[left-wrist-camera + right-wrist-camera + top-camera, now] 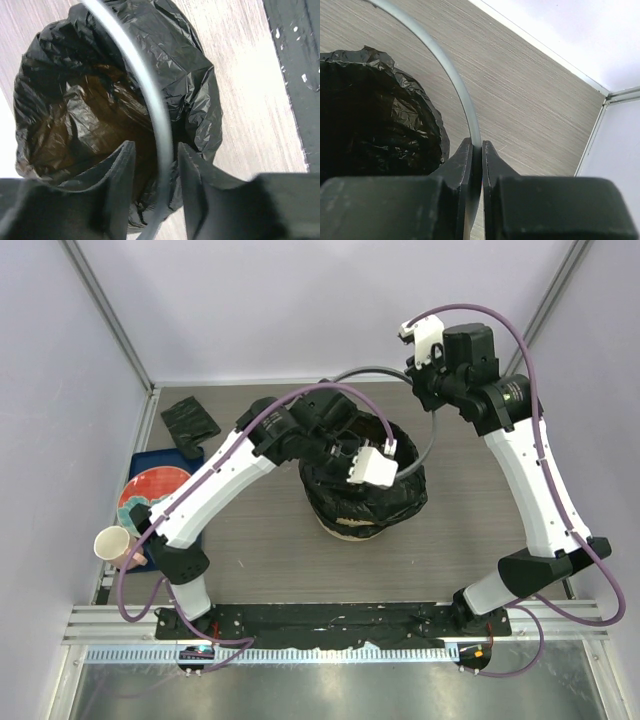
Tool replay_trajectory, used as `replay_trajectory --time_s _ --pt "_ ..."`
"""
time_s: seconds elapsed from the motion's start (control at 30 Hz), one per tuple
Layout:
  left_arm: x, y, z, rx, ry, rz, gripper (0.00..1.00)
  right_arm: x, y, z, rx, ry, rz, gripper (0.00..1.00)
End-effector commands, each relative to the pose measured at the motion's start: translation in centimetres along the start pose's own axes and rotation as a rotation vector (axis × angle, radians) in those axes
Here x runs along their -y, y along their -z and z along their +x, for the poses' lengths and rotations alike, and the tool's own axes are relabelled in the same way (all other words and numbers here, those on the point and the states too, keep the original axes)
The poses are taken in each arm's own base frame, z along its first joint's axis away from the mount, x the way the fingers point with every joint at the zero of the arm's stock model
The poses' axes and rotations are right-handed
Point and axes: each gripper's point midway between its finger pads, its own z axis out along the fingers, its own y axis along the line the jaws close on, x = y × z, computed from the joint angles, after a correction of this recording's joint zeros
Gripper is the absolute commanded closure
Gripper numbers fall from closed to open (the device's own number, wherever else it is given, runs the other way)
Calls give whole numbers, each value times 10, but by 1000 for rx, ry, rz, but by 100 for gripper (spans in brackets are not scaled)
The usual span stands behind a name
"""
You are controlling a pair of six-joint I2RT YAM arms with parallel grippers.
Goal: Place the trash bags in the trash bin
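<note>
Closest to my lens, the black fingers of the right tool [476, 147] are pinched shut on a thin grey hoop [450, 67], holding it tilted above the bin. I judge this is so it can drop around the mouth and clamp the liner. My left tool [155, 147] stands part-open, straddling that hoop without gripping, probably to guide it. The large crinkly black plastic trash bag [75, 115] already lines the cream-yellow cylindrical trash bin [350, 530] mid-bench [260, 550], its edge folded outward. Nothing else shows inside. A small folded black packet [190, 423] lies apart, far left.
</note>
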Motion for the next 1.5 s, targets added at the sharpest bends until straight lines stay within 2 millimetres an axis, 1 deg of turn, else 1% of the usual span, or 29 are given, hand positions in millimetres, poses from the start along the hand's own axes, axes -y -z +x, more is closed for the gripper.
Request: replay_trajectory --time_s 0.0,0.03,0.07,0.1,0.13,0.17,0.2,0.23,0.27,0.3,0.33,0.37,0.4,0.43,0.47,0.5,0.53,0.6,0.63,0.7,0.73,0.77,0.83,1.0,1.03,1.1,1.17,1.37,1.47 --pt "30 48 14 -38 167 46 47 3 5 -7 36 -3 14 99" --pt "21 56 6 21 222 4 35 3 5 -7 37 -16 11 99" --pt "0 68 -10 119 226 -75 31 -2 3 -3 29 -20 -11 99" --pt "-13 96 -25 260 262 -118 26 -2 3 -2 29 -31 -18 99" --pt "-21 109 -33 335 335 -147 23 -4 1 2 18 -45 -25 99" --pt "-39 127 -49 440 314 -207 22 -13 -1 2 25 -57 -79 99" --pt "-46 144 -45 485 343 -251 21 -13 0 3 28 -72 -93 99" --pt "-47 154 -53 546 338 -253 20 -14 -1 4 31 -86 -105 99" --pt "-59 168 -63 617 357 -299 20 -22 -6 10 21 -102 -141 99" --pt "-61 170 -53 625 394 -319 20 -23 -8 10 29 -103 -146 99" --pt "-67 170 -49 629 419 -340 20 -26 -12 18 17 -108 -154 99" --pt "-71 168 -42 618 448 -357 20 -28 -14 19 16 -112 -162 99" --pt "-78 160 -29 584 493 -373 22 -28 -16 18 28 -112 -164 99" --pt "-84 156 -18 550 530 -401 24 -30 -20 23 17 -115 -168 99" --pt "-84 150 -5 510 578 -399 25 -30 -21 22 27 -115 -171 99" --pt "-85 147 -1 492 596 -400 26 -33 -22 24 25 -115 -181 99" --pt "-88 137 10 457 628 -388 28 -35 -25 30 14 -113 -187 99" --pt "-83 127 22 402 663 -358 30 -37 -28 33 17 -112 -191 99" --pt "-79 119 28 379 682 -332 30 -39 -33 40 2 -111 -193 99" --pt "-77 108 39 346 707 -323 31 -39 -35 42 7 -105 -192 99" --pt "-77 105 44 336 714 -325 30 -41 -36 46 -1 -103 -199 99" --pt "-73 98 50 319 727 -310 30 -41 -36 45 11 -102 -194 99" --pt "-72 92 57 297 739 -307 30 -42 -39 50 1 -96 -197 99" --pt "-66 72 80 215 780 -282 31 -42 -45 53 7 -93 -191 99" --pt "-64 68 85 197 790 -271 31 -43 -48 57 -1 -87 -193 99" --pt "-64 61 92 169 809 -259 33 -44 -50 59 -4 -87 -192 99" --pt "-64 58 100 143 824 -264 34 -44 -52 62 -10 -85 -192 99" --pt "-63 50 107 117 832 -250 37 -47 -58 66 -18 -84 -203 99" --pt "-58 45 110 108 845 -222 38 -47 -58 69 -23 -80 -203 96"
